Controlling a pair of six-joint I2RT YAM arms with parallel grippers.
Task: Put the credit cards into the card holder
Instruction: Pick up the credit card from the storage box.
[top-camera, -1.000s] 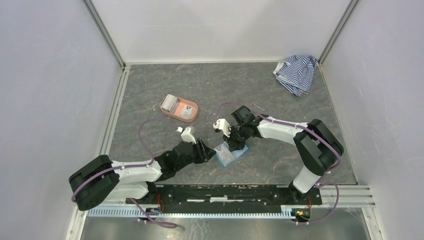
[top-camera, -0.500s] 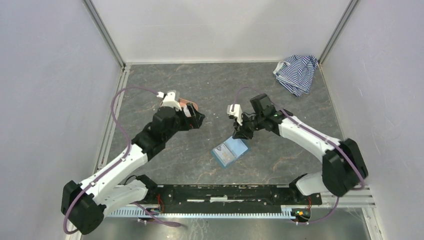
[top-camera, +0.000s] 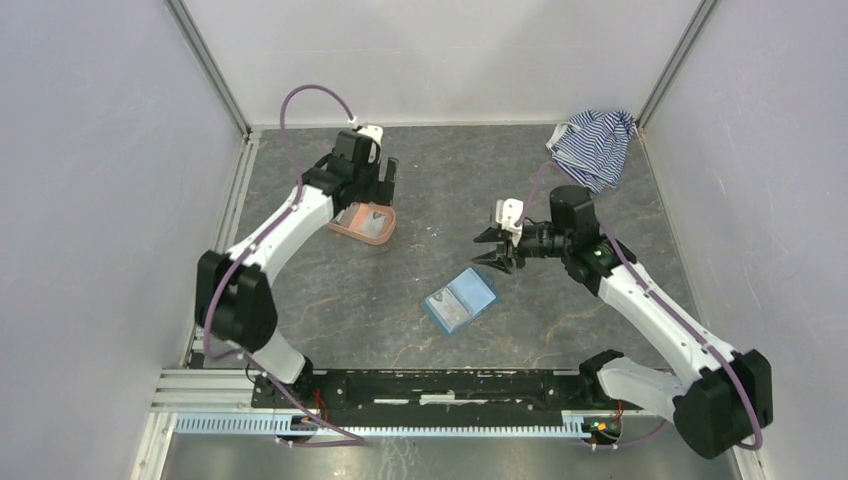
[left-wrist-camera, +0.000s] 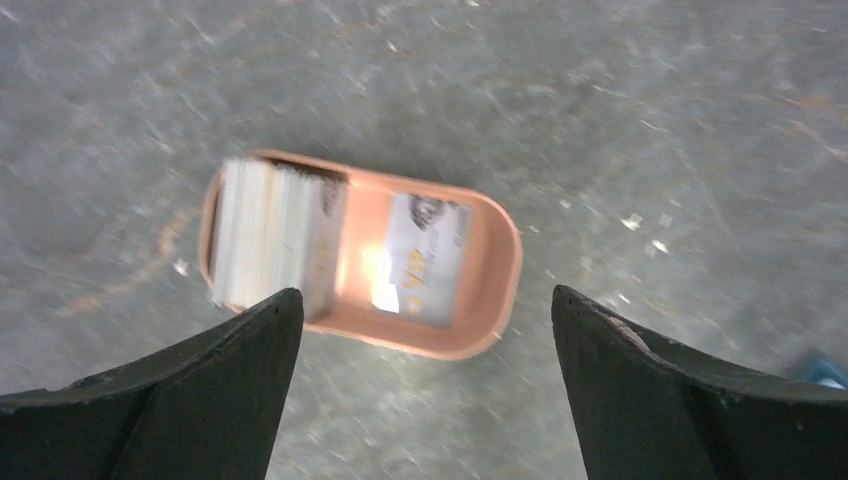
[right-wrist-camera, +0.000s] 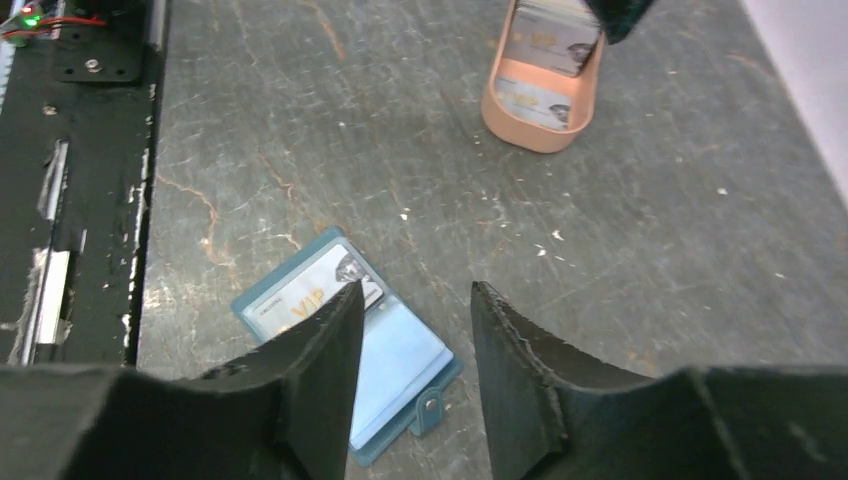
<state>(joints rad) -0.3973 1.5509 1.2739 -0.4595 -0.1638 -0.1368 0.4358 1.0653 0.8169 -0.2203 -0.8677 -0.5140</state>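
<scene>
Tray (left-wrist-camera: 500, 280) at 10 o'clock holds stacked cards (left-wrist-camera: 270, 235) plus one lying flat; my left gripper (left-wrist-camera: 425, 292) gapes empty above. Wallet (right-wrist-camera: 400, 360) at 6 o'clock lies open, one card (right-wrist-camera: 300, 295) inside; right gripper (right-wrist-camera: 417, 290) parted, empty.

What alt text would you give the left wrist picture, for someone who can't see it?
A salmon-pink oval tray on a grey mottled table holds a stack of whitish cards at its left end and one card lying flat beside them. The robot's left hand shows at the bottom edge, two dark fingers spread wide, holding nothing.
</scene>
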